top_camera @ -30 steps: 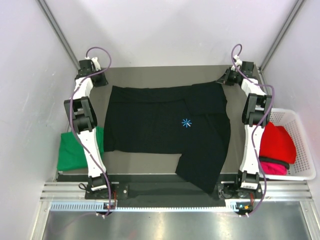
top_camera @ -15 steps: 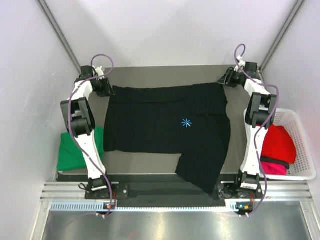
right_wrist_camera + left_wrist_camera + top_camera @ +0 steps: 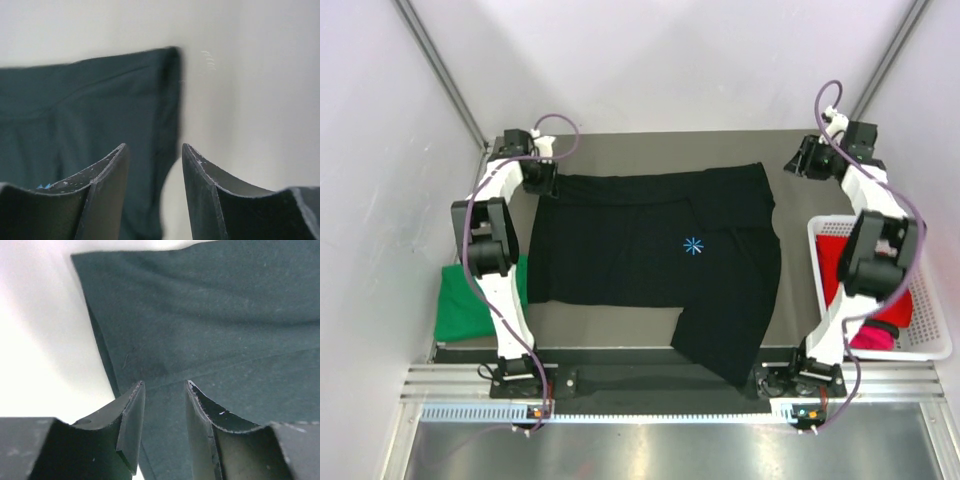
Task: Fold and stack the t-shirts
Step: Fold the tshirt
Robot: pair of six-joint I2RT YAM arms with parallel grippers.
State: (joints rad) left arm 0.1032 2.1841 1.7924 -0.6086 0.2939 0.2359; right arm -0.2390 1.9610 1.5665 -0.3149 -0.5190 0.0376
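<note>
Grey surface, white walls round it, two arms bolted at near edge.

- Black shirt: lies flat across ctr of surface. Fold line runs along its far edge. Near-R flap reaches past near edge of surface. Small light-blue starburst mark near its middle.
- Green shirt: folded flat at L edge of surface, beside L arm and partly hidden by it.
- Basket: white mesh, off R side of surface. Holds red shirt, w/ pink shirt at near end. R arm crosses above both.
- L end effector: at far-L corner of black shirt. Wrist view: fingers spread, black cloth seen through the gap. Touching cloth or not: can't tell.
- R end effector: just off far-R corner of black shirt, apart from it. Wrist view: fingers spread, mostly black cloth btwn them, shirt corner off to one side.
</note>
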